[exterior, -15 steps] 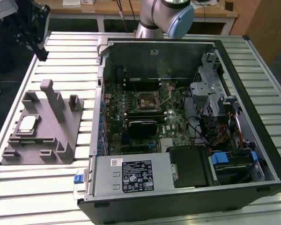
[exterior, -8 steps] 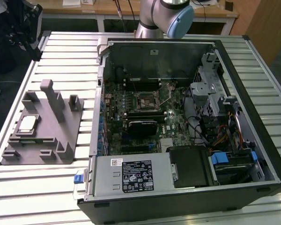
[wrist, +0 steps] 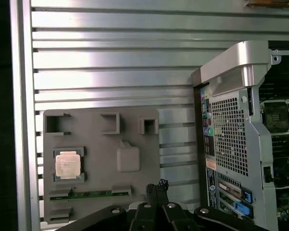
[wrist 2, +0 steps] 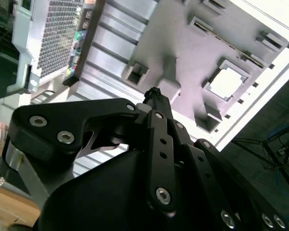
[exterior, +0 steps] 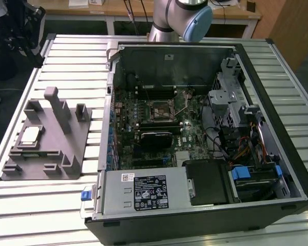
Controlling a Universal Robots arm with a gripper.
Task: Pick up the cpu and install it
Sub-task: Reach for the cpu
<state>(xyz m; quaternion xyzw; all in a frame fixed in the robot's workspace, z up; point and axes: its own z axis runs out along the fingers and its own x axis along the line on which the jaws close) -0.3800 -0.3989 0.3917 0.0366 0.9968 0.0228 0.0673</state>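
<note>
Slatted table (exterior: 66,56), end effector (wrist: 156,185) high above fixture (wrist: 101,163)

A ribbed aluminium table (exterior: 66,56) stands before me. Behind it runs a pale wooden bench (exterior: 113,7). The floor (exterior: 5,97) beside it lies dark.

The table (exterior: 56,205) carries a fixture block (exterior: 66,148) at the exterior view's left and an open computer case (exterior: 169,61) at its right, apart, with bare slats between them. The cpu (exterior: 31,135) lies flat in a recess on the fixture, on the side away from the case. Inside the case lies the motherboard (exterior: 128,148), with the socket (exterior: 159,109) near its middle. The power supply (exterior: 143,192) sits along the near wall and a drive cage (exterior: 228,97) toward the right. The arm (exterior: 167,23) stands behind the case.
</note>
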